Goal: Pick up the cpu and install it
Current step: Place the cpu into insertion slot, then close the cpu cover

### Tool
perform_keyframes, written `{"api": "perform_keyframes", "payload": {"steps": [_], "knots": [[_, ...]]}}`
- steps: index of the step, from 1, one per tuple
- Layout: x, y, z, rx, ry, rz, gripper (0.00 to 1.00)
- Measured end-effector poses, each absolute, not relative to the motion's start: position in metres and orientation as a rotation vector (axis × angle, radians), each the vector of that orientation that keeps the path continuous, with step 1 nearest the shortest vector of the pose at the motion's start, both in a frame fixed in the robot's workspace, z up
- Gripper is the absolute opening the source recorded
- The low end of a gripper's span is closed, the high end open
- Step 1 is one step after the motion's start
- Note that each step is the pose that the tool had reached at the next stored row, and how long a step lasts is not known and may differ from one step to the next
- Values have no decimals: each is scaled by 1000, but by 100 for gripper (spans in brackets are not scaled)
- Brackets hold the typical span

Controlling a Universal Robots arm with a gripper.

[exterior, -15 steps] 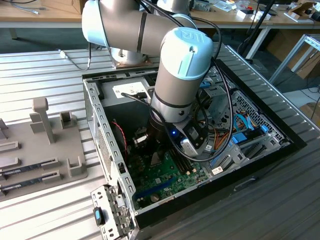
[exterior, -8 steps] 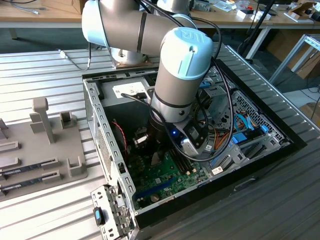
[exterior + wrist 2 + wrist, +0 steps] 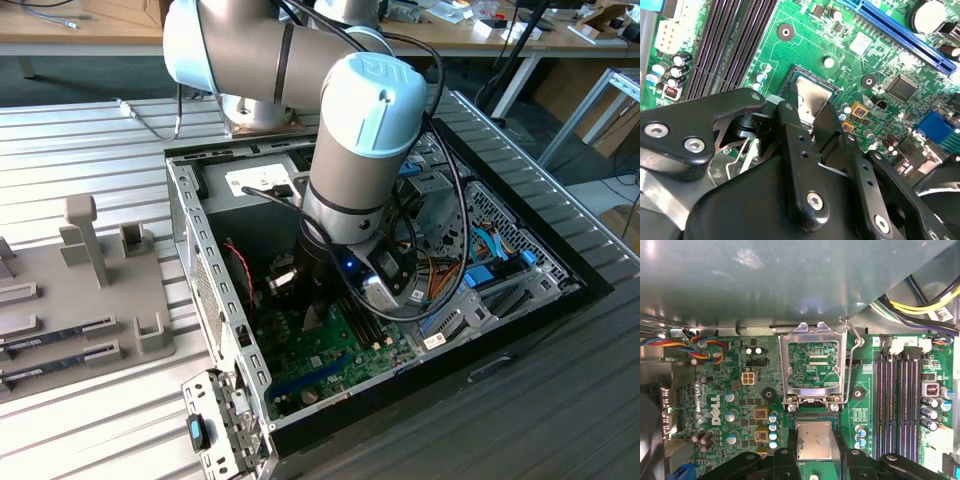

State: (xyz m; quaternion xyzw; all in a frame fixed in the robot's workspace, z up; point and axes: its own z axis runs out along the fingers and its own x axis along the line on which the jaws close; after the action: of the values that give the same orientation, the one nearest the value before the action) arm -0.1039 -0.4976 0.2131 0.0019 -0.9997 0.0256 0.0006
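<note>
Cpu sits square between the gripper's two black fingers, silvery top up, right at the dark socket on the green board. In the first wrist view its edges run parallel to the socket's sides and to the long memory slots. The gripper stands narrow, clamped on two opposite edges of the cpu, so the chip lies dead centre in the tool, not off to either side. Whether it already rests in the socket or hangs just above, I cannot tell. Just beyond the socket the hinged metal frame stands flipped open, its wire lever beside it.
</note>
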Motion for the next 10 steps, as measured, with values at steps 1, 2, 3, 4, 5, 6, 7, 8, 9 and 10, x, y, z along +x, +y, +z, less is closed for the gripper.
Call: {"api": "perform_keyframes", "payload": {"steps": [1, 2, 3, 4, 5, 6, 7, 8, 9, 10], "knots": [[-104, -497, 219, 6, -3139, 82, 40], [-103, -497, 232, 6, -3139, 82, 58], [-95, -497, 244, 6, -3131, 82, 51], [-79, -497, 244, 7, -3105, 82, 33], [-74, -497, 244, 8, -3097, 82, 27], [-70, -495, 244, 8, -3089, 81, 11], [-68, -493, 244, 7, -3086, 81, 11], [-68, -491, 244, 7, -3085, 81, 11], [-67, -488, 244, 8, -3083, 81, 11], [-66, -485, 244, 8, -3081, 81, 11]]}}
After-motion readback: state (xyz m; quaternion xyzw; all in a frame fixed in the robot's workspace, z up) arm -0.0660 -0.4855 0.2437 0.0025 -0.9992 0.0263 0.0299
